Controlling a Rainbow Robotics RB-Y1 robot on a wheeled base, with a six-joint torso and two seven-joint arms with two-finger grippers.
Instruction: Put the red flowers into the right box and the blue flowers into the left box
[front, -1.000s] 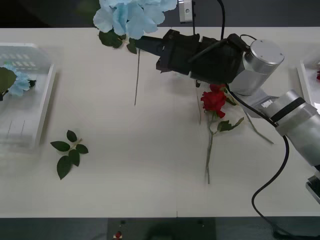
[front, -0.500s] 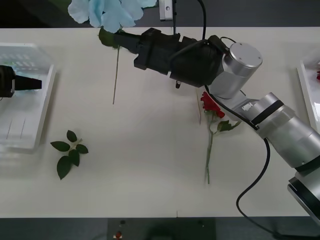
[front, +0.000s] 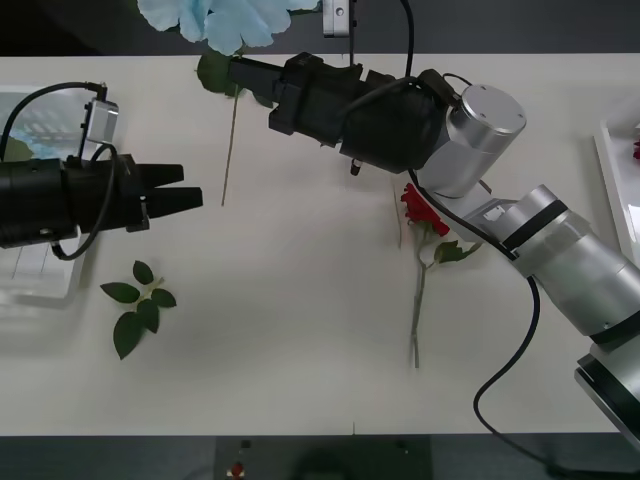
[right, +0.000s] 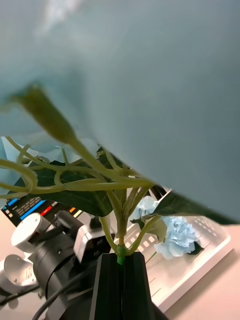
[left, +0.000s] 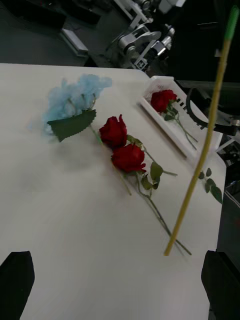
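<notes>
Green leaf sprig (front: 138, 306) lies loose at the lower left of the front view, apart from the work. Just above it, at the left edge, the left gripper (front: 188, 187) reaches inward over the left box (front: 60, 285), its black fingers spread and empty; its wrist view shows them at both bottom corners. At centre right a red rose (front: 424, 208) lies on the table with its stem running toward the bottom; the left wrist view shows two red roses (left: 121, 143) on the table beside another blue cluster (left: 75, 96), and a third rose in the right box (left: 165, 118). Farthest back, at the upper middle, the right gripper (front: 235, 72) is clamped on the blue flower (front: 225, 20) just under its head, the stem (front: 229, 145) hanging free. This looks like a handover toward the left side. The thin dangling stem may swing aside as the left fingers close, or drop short of the box if released early.
</notes>
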